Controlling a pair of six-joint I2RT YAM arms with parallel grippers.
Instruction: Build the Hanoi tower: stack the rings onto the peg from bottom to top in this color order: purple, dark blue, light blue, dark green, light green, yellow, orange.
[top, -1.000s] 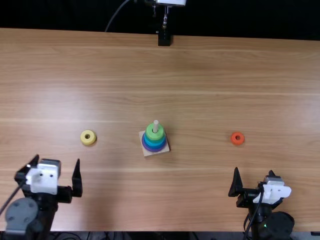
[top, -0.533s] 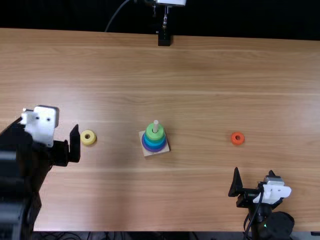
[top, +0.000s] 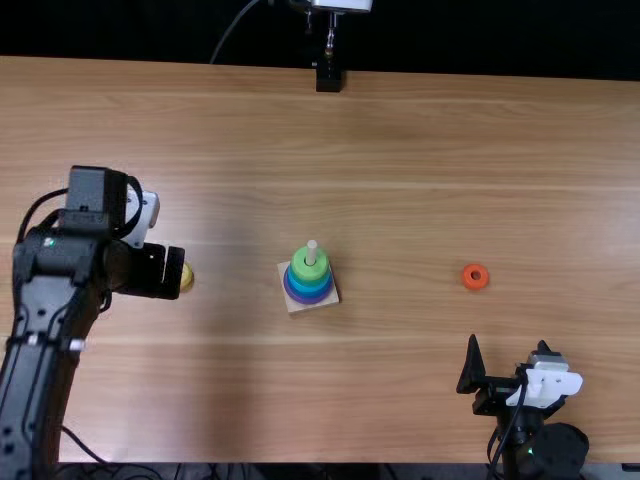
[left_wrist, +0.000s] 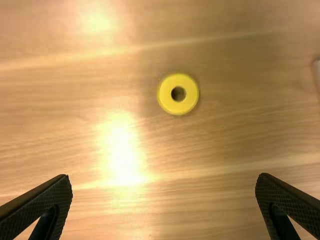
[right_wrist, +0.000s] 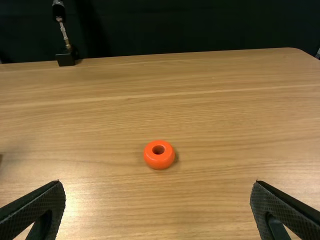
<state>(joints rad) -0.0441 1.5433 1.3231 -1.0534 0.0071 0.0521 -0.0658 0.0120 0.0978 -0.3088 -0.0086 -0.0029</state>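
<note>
Over the table's left part, my left gripper (top: 168, 272) hangs beside and partly in front of the yellow ring (top: 187, 277). In the left wrist view that gripper (left_wrist: 164, 207) is open, and the yellow ring (left_wrist: 165, 102) lies flat beyond its fingertips. Near the front right, my right gripper (top: 505, 362) is open; the right wrist view has this gripper (right_wrist: 157, 210) with the orange ring (right_wrist: 158, 161) beyond it. The orange ring (top: 475, 276) lies on the table. At the middle, the peg (top: 311, 252) carries purple, blue and green rings (top: 309, 268), green uppermost.
The peg's square wooden base (top: 300, 306) rests on the wooden table (top: 400, 150). A black stand (top: 328, 76) is at the far edge.
My left gripper has moved away from the near edge and slightly right, and now partly covers the yellow ring in the top view. The right arm has kept still.
</note>
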